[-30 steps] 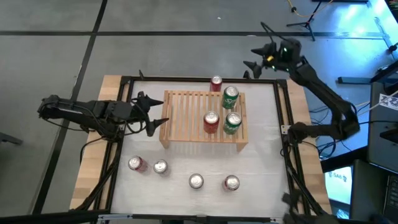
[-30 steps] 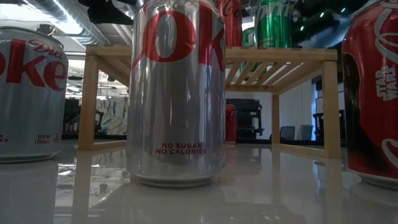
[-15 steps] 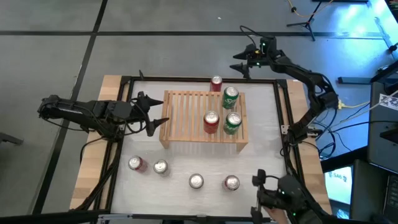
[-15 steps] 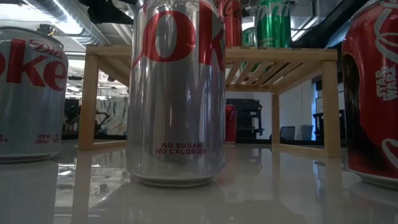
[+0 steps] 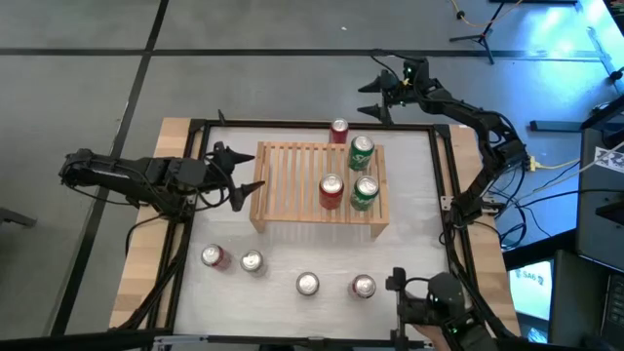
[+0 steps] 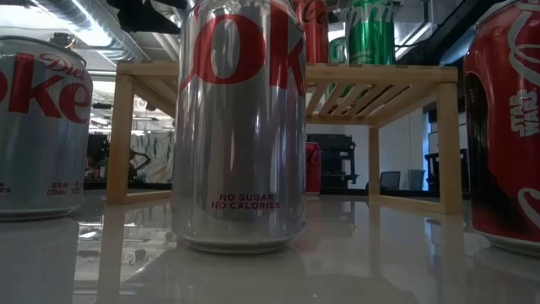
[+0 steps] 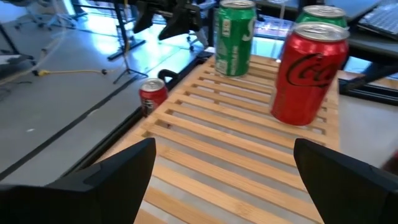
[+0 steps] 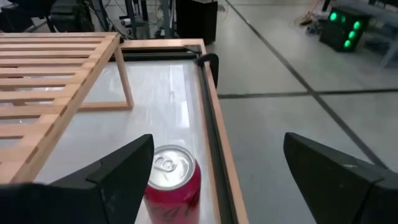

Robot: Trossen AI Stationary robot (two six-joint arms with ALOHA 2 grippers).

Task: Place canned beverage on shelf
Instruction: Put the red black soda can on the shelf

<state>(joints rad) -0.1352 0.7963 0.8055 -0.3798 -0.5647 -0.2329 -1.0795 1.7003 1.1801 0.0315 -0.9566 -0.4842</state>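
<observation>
The wooden shelf (image 5: 312, 185) stands mid-table on its short legs (image 6: 121, 139). A red can (image 5: 331, 191) and two green cans (image 5: 362, 152) (image 5: 365, 192) stand upright on its slats. Another red can (image 5: 338, 130) stands on the table behind the shelf. My right gripper (image 5: 375, 97) hangs open just beyond the far edge. In its wrist view that red can (image 8: 171, 180) lies ahead of the gripper (image 8: 217, 142), nearer one finger, untouched. My left gripper (image 5: 234, 180) waits open at the shelf's left end, its fingers (image 7: 124, 168) over the slats (image 7: 236, 137).
Two red cans (image 5: 213, 256) (image 5: 363, 287) and two silver cans (image 5: 252, 261) (image 5: 308, 284) stand in a row near the front edge. A black frame rail (image 5: 312, 124) runs along the table's edges. Dark equipment (image 5: 439, 297) shows at the near right corner.
My right gripper has swung down and toward the table's left along the far edge, turning as it went, and now stands close to the red can behind the shelf. Its arm has folded lower. No can has moved.
</observation>
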